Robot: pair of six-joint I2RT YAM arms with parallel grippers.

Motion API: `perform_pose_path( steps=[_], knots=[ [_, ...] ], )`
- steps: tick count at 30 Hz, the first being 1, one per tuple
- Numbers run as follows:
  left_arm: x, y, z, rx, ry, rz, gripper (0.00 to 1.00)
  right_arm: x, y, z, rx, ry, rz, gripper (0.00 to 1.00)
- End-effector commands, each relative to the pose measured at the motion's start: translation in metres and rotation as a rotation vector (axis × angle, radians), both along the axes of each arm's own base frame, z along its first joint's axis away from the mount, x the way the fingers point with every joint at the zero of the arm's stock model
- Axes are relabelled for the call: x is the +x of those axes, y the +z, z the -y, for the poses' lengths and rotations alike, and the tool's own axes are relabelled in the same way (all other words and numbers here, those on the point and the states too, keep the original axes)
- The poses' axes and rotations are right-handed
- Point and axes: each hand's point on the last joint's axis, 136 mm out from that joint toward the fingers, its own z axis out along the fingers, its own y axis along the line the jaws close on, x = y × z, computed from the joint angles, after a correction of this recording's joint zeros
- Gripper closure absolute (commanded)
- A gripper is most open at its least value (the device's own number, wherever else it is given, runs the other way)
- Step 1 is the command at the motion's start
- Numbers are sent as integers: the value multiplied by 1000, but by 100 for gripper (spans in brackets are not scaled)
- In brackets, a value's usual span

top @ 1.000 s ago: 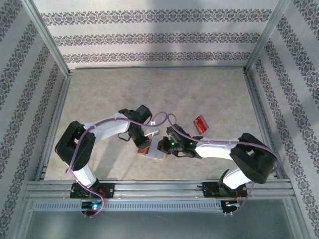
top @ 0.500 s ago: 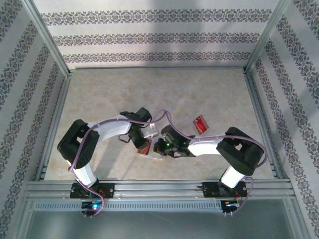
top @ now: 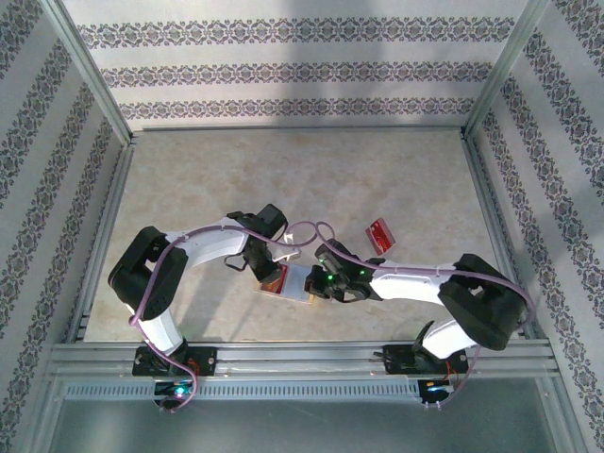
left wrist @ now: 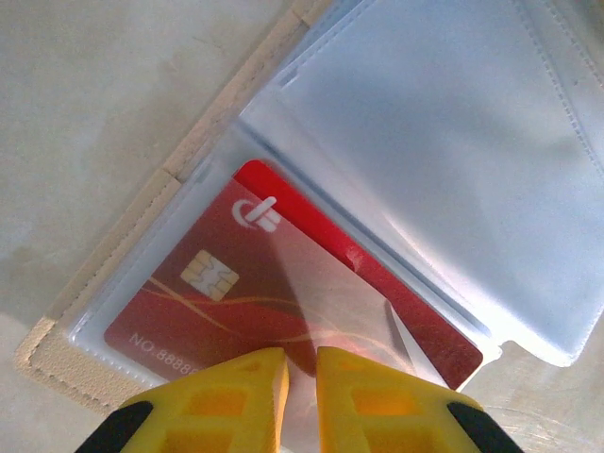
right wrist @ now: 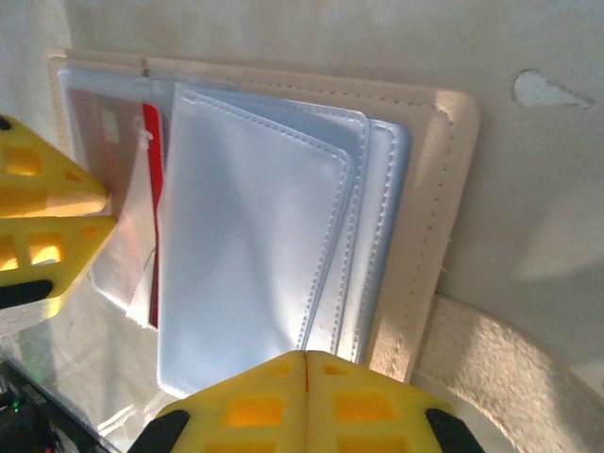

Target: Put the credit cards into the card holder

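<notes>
Just ahead of the left jaws, which stand narrowed to a slit over its near part, the bright red credit card [left wrist: 274,283] with a gold chip and white logo runs forward into the clear plastic sleeve [left wrist: 203,184] of the tan-beige folding card holder [left wrist: 151,193]. Most of the card lies under that sleeve. The corner off to one side of the tips appears to stick out past the sleeve's mouth. Beyond the card, farther from these jaws, the stack of grey-lilac pocket leaves [left wrist: 444,142] is folded aside. The right jaws are closed tip to tip at the near edge of those leaves. Whether a leaf is caught between them I cannot tell, but they seem to steady the holder, which lies open flat on the pale marbled counter [top: 283,179]. Well away from both jaws lies a second red card [top: 379,234]. The step in hand, I judge, is seating the first card. The next move calls for a short push straight ahead along the sleeve, then a retreat that does not drag the card back out.
</notes>
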Motion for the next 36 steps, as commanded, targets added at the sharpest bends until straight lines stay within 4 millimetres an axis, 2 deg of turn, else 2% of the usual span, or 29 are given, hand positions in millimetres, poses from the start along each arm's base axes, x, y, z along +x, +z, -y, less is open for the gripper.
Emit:
perform_pose_path(
  steps=[1,6,11,15,22,27,36],
  knots=[
    [0,6,0,8,-6,-11,78,2,10,11,-34,9,40,100],
    [-3,30,21,-61,33,-34,65,3,30,22,-20,-16,86,100],
    [-27,24,42,-46,-18,-76,61,1,36,35,16,-63,102,100],
    [-38,6,47,-16,-42,-98,61,-1,39,41,32,-76,114,100],
    [-36,-13,51,25,-31,-113,61,-3,41,43,53,-84,122,100],
    [-38,-20,48,33,-26,-117,62,-3,42,35,75,-70,130,99],
    [-39,-23,45,39,-34,-111,77,-1,35,17,101,-38,107,99]
  ],
)
